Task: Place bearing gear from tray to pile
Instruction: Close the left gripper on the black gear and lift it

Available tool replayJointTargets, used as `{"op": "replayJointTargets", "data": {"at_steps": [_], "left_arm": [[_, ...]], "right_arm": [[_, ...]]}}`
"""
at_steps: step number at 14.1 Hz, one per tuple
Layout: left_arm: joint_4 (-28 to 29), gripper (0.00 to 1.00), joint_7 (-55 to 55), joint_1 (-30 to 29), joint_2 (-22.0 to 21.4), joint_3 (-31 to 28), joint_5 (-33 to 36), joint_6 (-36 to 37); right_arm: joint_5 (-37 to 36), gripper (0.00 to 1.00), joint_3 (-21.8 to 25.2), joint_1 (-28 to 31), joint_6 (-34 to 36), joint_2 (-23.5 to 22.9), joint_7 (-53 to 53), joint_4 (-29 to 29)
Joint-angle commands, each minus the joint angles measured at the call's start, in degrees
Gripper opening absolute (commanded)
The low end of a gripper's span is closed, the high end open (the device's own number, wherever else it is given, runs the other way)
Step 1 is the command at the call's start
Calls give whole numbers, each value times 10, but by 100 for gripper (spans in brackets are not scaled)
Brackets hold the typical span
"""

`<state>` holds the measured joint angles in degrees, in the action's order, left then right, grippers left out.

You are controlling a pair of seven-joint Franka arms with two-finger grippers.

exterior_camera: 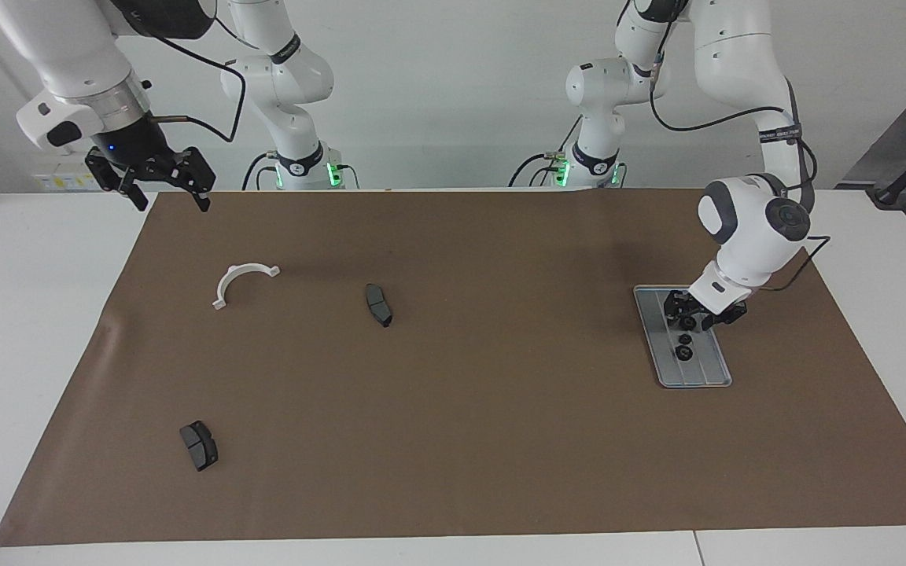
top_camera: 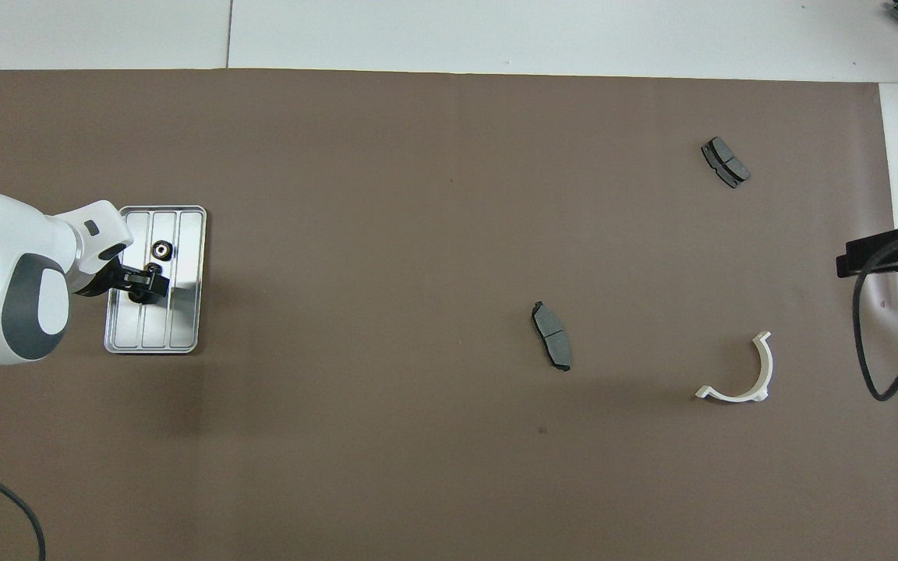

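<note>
The step in hand is the pick. The left gripper (exterior_camera: 697,317) is down at the flat silver-grey ridged metal tray (top_camera: 188,312), which lies at about nine o'clock on the brown mat (top_camera: 418,195) in the overhead view, toward the left arm's end of the table. The gripper sits over the half of the tray nearer the robots. It is not yet clamped on a gear, though something small and dark sits right at its tip. Two small dark round bearing gears (exterior_camera: 685,353) lie in plain sight on the tray, just toward twelve o'clock from the gripper in the overhead view. Each gear looks to rest flat with its bore pointing up. Being round, it has no long axis of its own, whereas the tray's long axis runs twelve to six. The next move probably calls for a firm grip, a straight lift clear of the rim, and a long carry toward three o'clock. There lies the loose pile: a white half-ring bracket (top_camera: 741,396), a dark grey curved brake pad (top_camera: 552,335) and a second dark pad (top_camera: 725,162), all well apart. The right gripper (exterior_camera: 170,196) waits with its jaws apart, raised over the mat's edge at the right arm's end.
</note>
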<state>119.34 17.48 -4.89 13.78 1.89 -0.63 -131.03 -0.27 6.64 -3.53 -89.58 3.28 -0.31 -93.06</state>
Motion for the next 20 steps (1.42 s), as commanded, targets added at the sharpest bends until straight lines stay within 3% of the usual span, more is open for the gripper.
{"op": "replayJointTargets", "data": {"at_steps": [1, 9, 20], "left_arm": [[16, 72, 19, -5, -8, 1, 12, -13], [17, 65, 99, -24, -9, 0, 12, -2], [24, 58, 107, -13, -12, 0, 13, 5]], "right_arm": [[15, 100, 0, 1, -3, 8, 7, -9], [15, 100, 0, 1, -3, 8, 7, -9], [15, 100, 0, 1, -3, 8, 7, -9]]}}
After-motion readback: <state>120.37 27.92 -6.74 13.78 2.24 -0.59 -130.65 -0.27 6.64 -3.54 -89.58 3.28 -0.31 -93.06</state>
